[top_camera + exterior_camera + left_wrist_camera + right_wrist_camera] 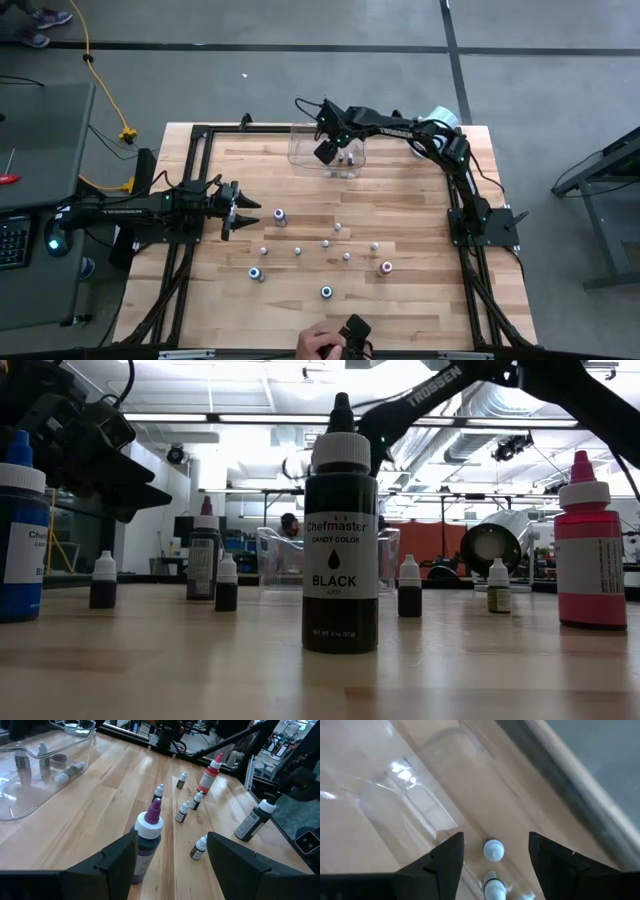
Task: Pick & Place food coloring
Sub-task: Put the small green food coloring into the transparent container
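Note:
Small food coloring bottles (325,243) stand scattered upright on the wooden table. Among them are a larger pink one (386,267), a blue one (256,273) and a black one (340,540). A clear bin (300,148) sits at the far edge with a few bottles inside. My right gripper (326,152) hangs open over the bin. In its wrist view, white-capped bottles (493,850) lie in the bin below its open fingers (496,840). My left gripper (250,208) waits open at the table's left, a purple-capped bottle (148,837) standing just ahead of it.
A person's hand (318,345) holds a dark object at the table's near edge. A white roll (440,118) lies at the far right corner. Black frame rails (200,135) run round the table. Bare wood lies between the bin and the scattered bottles.

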Tool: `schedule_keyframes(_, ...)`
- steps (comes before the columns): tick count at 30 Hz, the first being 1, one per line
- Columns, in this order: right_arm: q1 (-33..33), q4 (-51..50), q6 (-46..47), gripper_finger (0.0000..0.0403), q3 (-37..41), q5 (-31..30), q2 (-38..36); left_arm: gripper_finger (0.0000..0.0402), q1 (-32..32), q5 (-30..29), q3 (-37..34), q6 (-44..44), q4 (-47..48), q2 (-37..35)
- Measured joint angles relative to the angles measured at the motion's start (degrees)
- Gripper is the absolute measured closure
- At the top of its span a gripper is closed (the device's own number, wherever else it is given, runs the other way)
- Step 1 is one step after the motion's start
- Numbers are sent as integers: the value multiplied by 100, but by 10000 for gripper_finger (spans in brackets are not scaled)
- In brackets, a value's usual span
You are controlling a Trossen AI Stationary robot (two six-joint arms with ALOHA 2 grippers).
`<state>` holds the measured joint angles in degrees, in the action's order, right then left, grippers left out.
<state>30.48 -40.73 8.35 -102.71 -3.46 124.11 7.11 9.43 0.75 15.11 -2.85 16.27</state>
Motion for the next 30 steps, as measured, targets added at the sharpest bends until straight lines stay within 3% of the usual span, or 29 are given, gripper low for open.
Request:
schedule_keyframes(9,-352,-2051,-859,189,-1661,119,-95,167,0,0,0,0,2,1)
schedule_keyframes(13,-632,-2495,-1060,190,-1687,454,-471,167,0,-1,0,0,4,0)
schedule_keyframes(21,-1249,-2369,-1460,189,-105,556,-1721,167,0,0,0,0,2,2)
schedule_keyframes(30,-1934,-683,-1306,190,2729,859,-3240,167,0,0,0,0,2,2)
